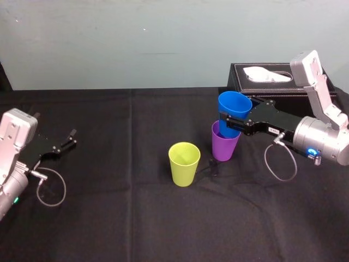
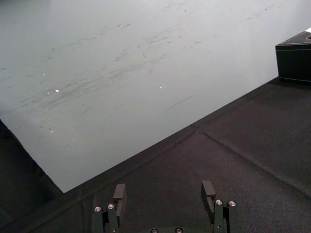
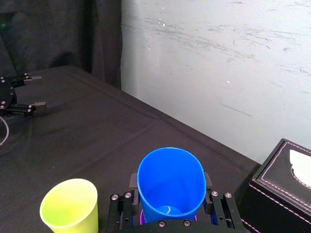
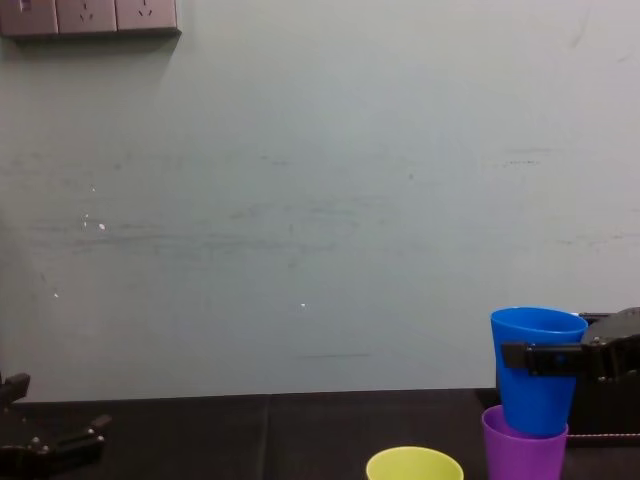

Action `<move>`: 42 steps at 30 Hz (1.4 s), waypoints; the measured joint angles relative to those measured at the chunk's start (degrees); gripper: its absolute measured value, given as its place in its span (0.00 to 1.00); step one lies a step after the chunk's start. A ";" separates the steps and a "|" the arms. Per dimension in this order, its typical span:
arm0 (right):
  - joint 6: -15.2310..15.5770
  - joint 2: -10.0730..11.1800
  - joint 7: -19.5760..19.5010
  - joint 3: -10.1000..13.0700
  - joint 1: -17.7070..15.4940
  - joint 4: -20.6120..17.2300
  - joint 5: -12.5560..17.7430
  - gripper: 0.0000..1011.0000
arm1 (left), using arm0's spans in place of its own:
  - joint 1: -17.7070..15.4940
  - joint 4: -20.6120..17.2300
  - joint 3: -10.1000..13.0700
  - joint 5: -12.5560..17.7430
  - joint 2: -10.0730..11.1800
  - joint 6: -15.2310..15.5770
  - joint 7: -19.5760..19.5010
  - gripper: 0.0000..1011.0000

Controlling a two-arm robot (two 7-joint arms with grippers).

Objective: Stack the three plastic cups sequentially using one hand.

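Open black surface (image 1: 120, 224) spans the lower frame. At centre the yellow-green cup (image 1: 184, 164) stands upright, just left of the purple cup (image 1: 224, 146). The blue cup (image 1: 234, 106) sits base-down in the purple one's mouth, with the right tool (image 1: 230, 124) clamped on its wall. The tissue box (image 1: 272, 90) sits upper right. The left tool (image 1: 71, 139) rests at the left edge, fingers apart.
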 joint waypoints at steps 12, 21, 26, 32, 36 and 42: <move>-0.95 -0.80 0.25 -0.10 0.40 1.48 -0.36 0.72 | 0.00 0.00 0.00 0.00 0.00 0.00 0.00 1.00; -1.49 -1.41 0.54 -0.48 0.84 2.84 -0.96 0.72 | 0.00 0.00 0.00 0.00 0.00 0.00 0.00 1.00; -1.78 -1.72 0.60 -0.71 1.07 3.57 -1.43 0.72 | 0.00 0.00 0.00 0.00 0.00 0.00 0.00 1.00; -2.25 -2.12 0.80 -0.97 1.30 4.55 -2.07 0.72 | 0.00 0.00 0.00 0.00 0.00 0.00 0.00 1.00; -2.53 -2.34 0.90 -1.13 1.36 4.97 -2.53 0.72 | 0.00 0.00 0.00 0.00 0.00 0.00 0.00 1.00; -2.68 -2.56 0.96 -1.16 1.35 5.27 -2.93 0.72 | 0.00 0.00 0.00 0.00 0.00 0.00 0.00 1.00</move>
